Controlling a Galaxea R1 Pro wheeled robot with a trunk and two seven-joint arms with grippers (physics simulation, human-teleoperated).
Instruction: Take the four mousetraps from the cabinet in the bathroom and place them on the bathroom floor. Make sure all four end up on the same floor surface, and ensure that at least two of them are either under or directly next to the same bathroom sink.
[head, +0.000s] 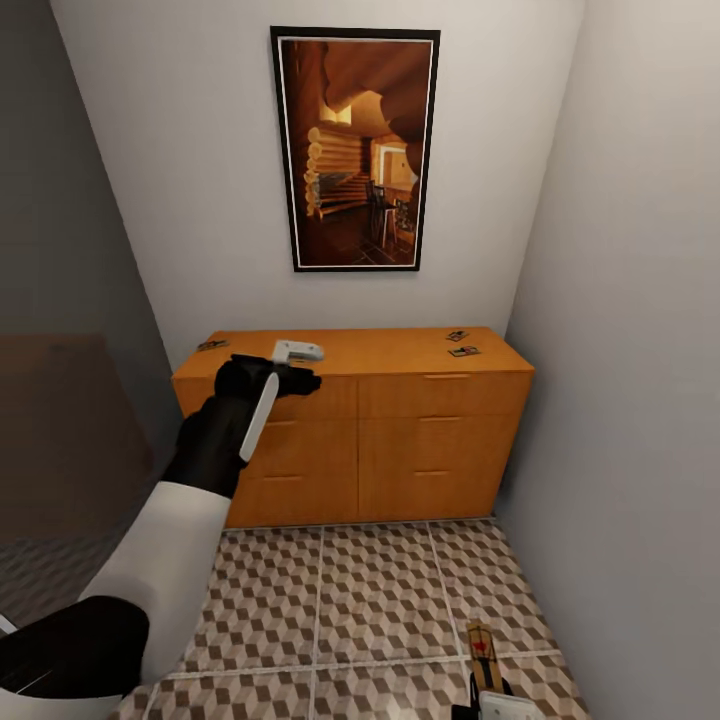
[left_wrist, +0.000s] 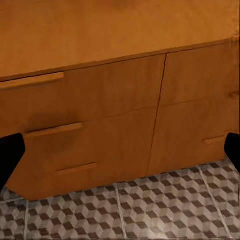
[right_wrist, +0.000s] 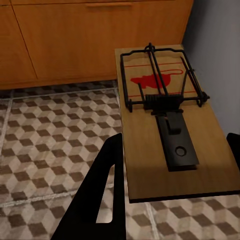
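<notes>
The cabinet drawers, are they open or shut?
Shut. Every drawer front on the cabinet sits flush in the head view, and the left wrist view shows none pulled out.

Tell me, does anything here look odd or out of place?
Yes: three mousetraps lie on the cabinet top, one at its left end, two near its right end. A fourth mousetrap sits in the right gripper above the bathroom floor.

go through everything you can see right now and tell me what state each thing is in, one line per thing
Cabinet: all drawers shut.
Mousetraps on the cabinet top: one near the left end, two near the right end, lying flat.
Held mousetrap: between the right end effector's fingers, above the floor.
Left end effector: open, empty, at the cabinet's front edge.
Right end effector: shut on a mousetrap.
</notes>
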